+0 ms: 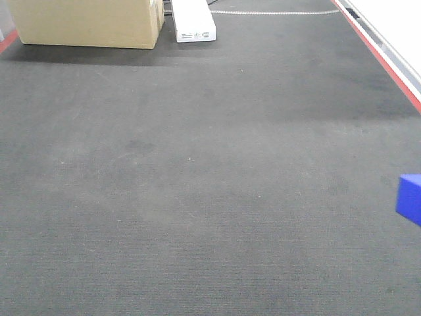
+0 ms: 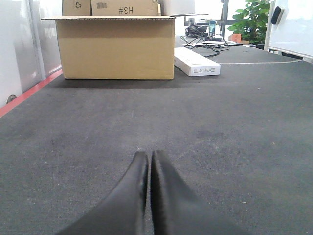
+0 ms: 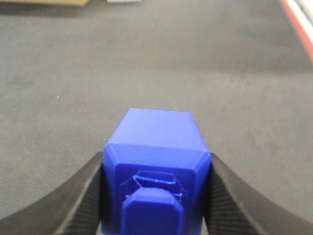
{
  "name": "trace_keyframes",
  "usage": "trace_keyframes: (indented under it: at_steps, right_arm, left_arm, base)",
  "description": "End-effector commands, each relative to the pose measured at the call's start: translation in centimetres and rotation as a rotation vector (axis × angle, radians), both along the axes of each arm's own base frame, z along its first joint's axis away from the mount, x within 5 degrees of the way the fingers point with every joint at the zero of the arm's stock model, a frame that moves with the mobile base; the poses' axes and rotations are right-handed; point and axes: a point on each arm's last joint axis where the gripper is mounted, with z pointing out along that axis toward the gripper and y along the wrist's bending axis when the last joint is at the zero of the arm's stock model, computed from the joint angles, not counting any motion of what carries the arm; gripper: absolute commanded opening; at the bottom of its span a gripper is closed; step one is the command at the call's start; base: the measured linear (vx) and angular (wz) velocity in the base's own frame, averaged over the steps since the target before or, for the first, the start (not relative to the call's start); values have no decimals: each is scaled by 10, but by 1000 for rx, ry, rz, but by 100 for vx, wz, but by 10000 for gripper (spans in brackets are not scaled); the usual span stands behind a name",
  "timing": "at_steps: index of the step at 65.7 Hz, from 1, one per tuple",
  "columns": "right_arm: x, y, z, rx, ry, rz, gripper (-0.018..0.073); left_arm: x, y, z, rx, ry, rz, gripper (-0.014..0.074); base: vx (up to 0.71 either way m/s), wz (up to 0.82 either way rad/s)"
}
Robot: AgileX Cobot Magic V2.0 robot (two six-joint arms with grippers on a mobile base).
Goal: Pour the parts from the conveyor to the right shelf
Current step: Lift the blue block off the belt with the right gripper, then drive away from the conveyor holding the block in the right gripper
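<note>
The part, a bright-blue block (image 3: pixel 156 161) with a stud facing the camera, sits between the two black fingers of my right gripper (image 3: pixel 155 164), which is shut on its sides. It hangs over the dark grey conveyor (image 3: pixel 146 58). In the front view only a corner of the blue block (image 1: pixel 410 197) shows at the right edge, above the conveyor (image 1: pixel 197 164). My left gripper (image 2: pixel 149 155) is shut with nothing in it, well above the belt (image 2: pixel 234 122). The right shelf is out of view.
A large cardboard box (image 1: pixel 85 23) (image 2: pixel 115 46) stands at the belt's far left. A long white box (image 1: pixel 193 21) (image 2: pixel 196 62) lies beside it. Red strips (image 1: pixel 388 62) (image 2: pixel 29 93) mark the belt's sides. Beyond are cables, a plant (image 2: pixel 252 19) and a whiteboard (image 2: pixel 291 27).
</note>
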Motion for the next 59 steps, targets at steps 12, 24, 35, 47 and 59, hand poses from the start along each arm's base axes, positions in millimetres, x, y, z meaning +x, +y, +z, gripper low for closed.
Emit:
trace_keyframes:
  at_steps: [12, 24, 35, 47, 59]
  right_arm:
    - [-47, -5, -7, 9, -343, -14, -9]
    - [-49, -6, -27, 12, -407, -24, -9]
    - [-43, -6, -33, 15, -424, -31, -9]
    - [-43, -6, -33, 16, -422, -31, -9]
    - [-43, -6, -33, 16, -422, -31, -9]
  left_arm:
    - [-2, 0, 14, -15, -104, -8, -6]
    - [-2, 0, 14, -15, -104, -8, -6]
    - [-2, 0, 14, -15, -104, -8, -6]
    - [-2, 0, 14, -15, -104, -8, -6]
    - [-2, 0, 14, -15, -104, -8, -6]
  base:
    - [0, 0]
    - [0, 0]
    - [0, 0]
    - [0, 0]
    - [0, 0]
